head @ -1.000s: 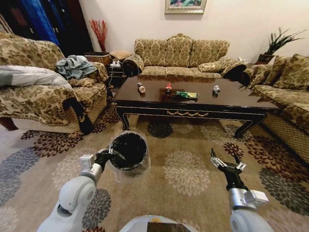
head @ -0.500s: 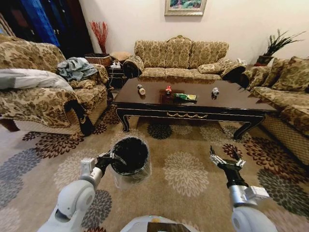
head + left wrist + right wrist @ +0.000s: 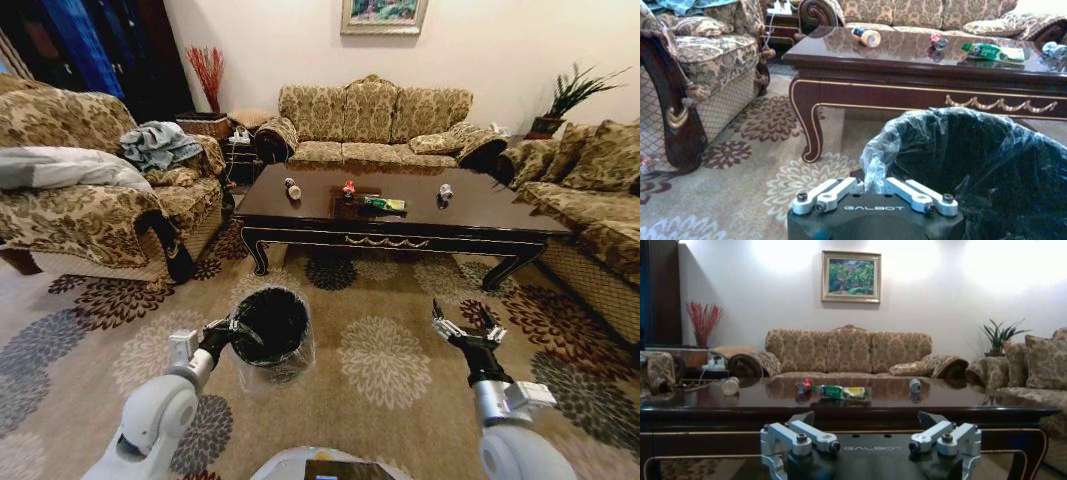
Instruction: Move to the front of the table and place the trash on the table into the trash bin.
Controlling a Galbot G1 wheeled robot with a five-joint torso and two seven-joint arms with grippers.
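Observation:
The dark brown table (image 3: 500, 215) stands ahead of me across the carpet. On it lie the trash items: a white bottle (image 3: 292, 187), a red can (image 3: 348, 186), a green tube (image 3: 385, 203) and a silvery can (image 3: 446, 191). My left gripper (image 3: 228, 332) is shut on the rim of the black trash bin (image 3: 270, 322), holding it just above the carpet. The left wrist view shows the fingers (image 3: 833, 192) pinching the bin's (image 3: 973, 160) bag-lined rim. My right gripper (image 3: 462, 322) hangs open and holds nothing, and points at the table (image 3: 840, 407).
Patterned sofas ring the table: one at the left (image 3: 90, 200) with clothes on it, one behind (image 3: 370, 115), one at the right (image 3: 590, 180). Floral carpet (image 3: 385, 355) lies open between me and the table. A side table (image 3: 235, 140) stands at the back left.
The whole head view has shifted a little, so the camera moved. The left gripper and the bin sit slightly lower in the view. Both grippers keep their states.

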